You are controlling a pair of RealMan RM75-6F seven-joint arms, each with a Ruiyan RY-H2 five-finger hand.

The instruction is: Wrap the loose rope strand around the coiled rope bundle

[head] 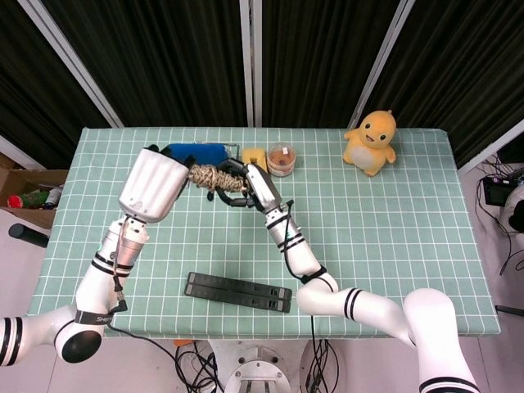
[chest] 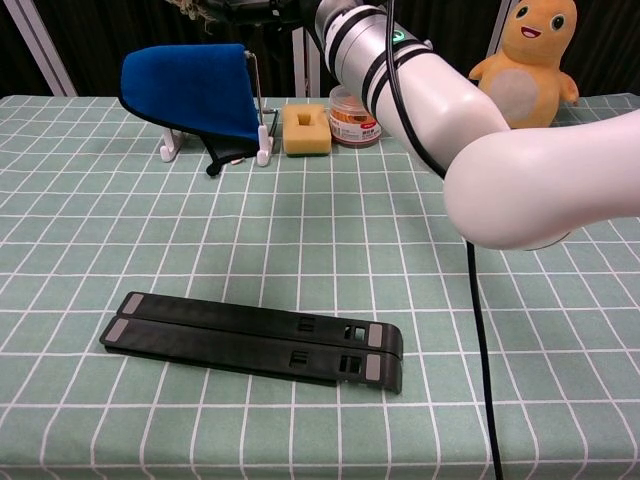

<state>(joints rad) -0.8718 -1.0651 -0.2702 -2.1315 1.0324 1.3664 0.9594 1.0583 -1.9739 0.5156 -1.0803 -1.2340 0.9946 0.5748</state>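
Note:
The coiled rope bundle (head: 210, 177), tan and twisted, hangs in the air over the back left of the table. My right hand (head: 238, 185) grips its right end with dark fingers. My left hand (head: 155, 185) shows its white back, and its fingers sit against the bundle's left end, where the loose strand runs into them. Most of that grip is hidden behind the hand. In the chest view only a scrap of rope (chest: 204, 8) and dark fingertips (chest: 250, 10) show at the top edge, with the right forearm (chest: 400, 70) crossing the frame.
A blue cloth on a small stand (chest: 190, 85) sits under the hands. Beside it are a yellow sponge block (chest: 305, 130) and a small jar (chest: 358, 115). A yellow plush duck (head: 372, 143) stands at the back right. Two black bars (chest: 250, 340) lie near the front edge.

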